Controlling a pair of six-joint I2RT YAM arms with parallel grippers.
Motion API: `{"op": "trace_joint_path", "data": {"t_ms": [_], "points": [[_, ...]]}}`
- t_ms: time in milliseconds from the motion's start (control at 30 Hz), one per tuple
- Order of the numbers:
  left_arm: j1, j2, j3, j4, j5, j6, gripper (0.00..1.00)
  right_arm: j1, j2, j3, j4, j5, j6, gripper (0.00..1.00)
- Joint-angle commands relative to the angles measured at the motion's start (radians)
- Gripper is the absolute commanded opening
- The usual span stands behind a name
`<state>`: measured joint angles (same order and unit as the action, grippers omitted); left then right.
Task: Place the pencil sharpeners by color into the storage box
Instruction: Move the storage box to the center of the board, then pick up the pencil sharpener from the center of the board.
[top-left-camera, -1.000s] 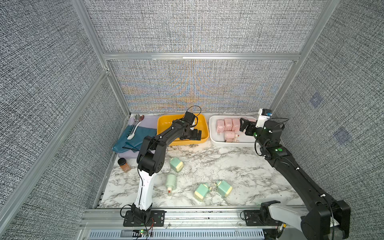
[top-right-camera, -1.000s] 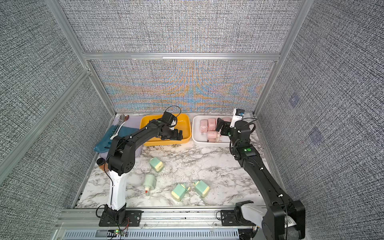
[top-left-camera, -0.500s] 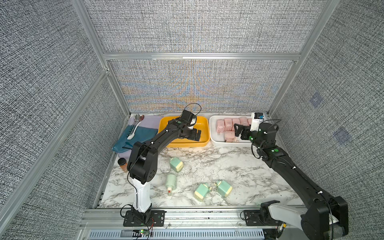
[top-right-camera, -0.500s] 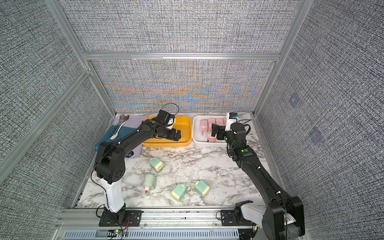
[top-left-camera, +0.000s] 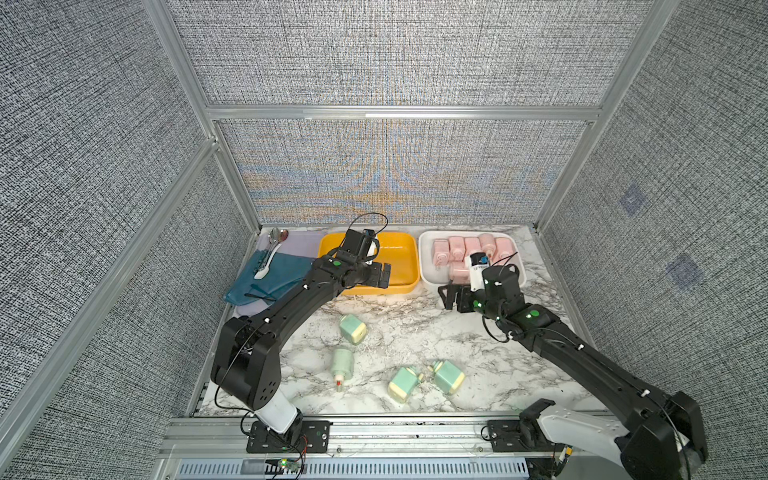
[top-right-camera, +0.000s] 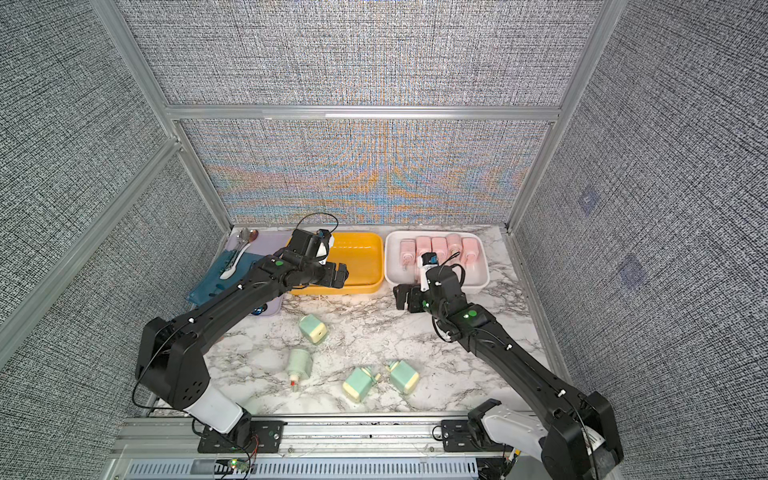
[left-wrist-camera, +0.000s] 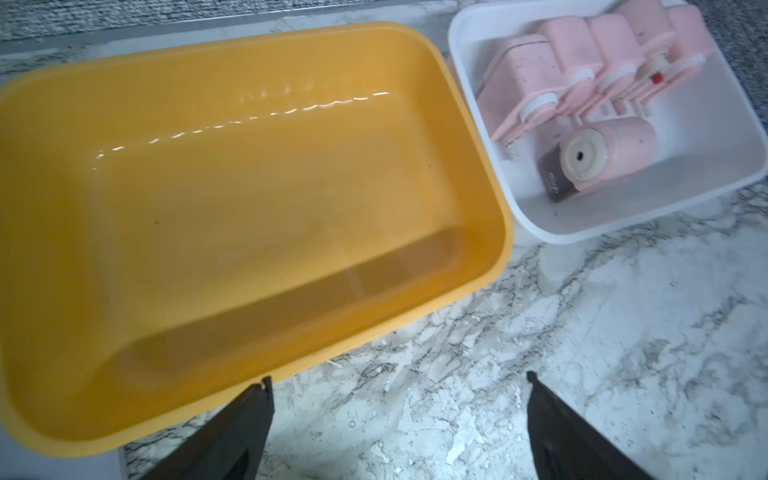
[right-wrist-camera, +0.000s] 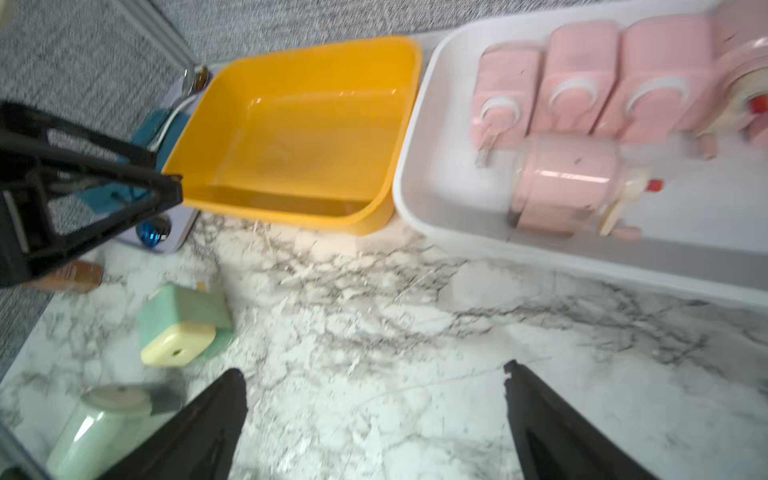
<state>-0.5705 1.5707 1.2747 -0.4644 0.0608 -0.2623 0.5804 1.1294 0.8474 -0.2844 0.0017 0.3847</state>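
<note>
Left gripper (top-left-camera: 381, 275) and right gripper (top-left-camera: 453, 296) stand spread, empty. Green sharpener (top-left-camera: 352, 329), six o'clock of the yellow box (top-left-camera: 414, 259), seems light, rigid, slick: grip its flat sides.

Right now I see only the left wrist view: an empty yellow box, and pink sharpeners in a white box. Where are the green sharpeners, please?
Observer: Four green sharpeners lie loose on the marble table, nearer to the arm bases than the yellow box.
Operator: Does the right gripper hold one of them?
Observer: No. The right gripper is open and empty, over bare table just in front of the white box.
Operator: Is anything beside the yellow box that I miss?
Observer: Yes, a blue cloth with a white spoon lying on it, on the side away from the white box.
</note>
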Motion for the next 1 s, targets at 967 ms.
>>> {"op": "trace_joint_path", "data": {"t_ms": [967], "points": [[0.179,-0.054,-0.257,-0.266,-0.387,-0.424,1.0,0.451,0.634,0.212,0.495,-0.002,-0.179,0.97]]}}
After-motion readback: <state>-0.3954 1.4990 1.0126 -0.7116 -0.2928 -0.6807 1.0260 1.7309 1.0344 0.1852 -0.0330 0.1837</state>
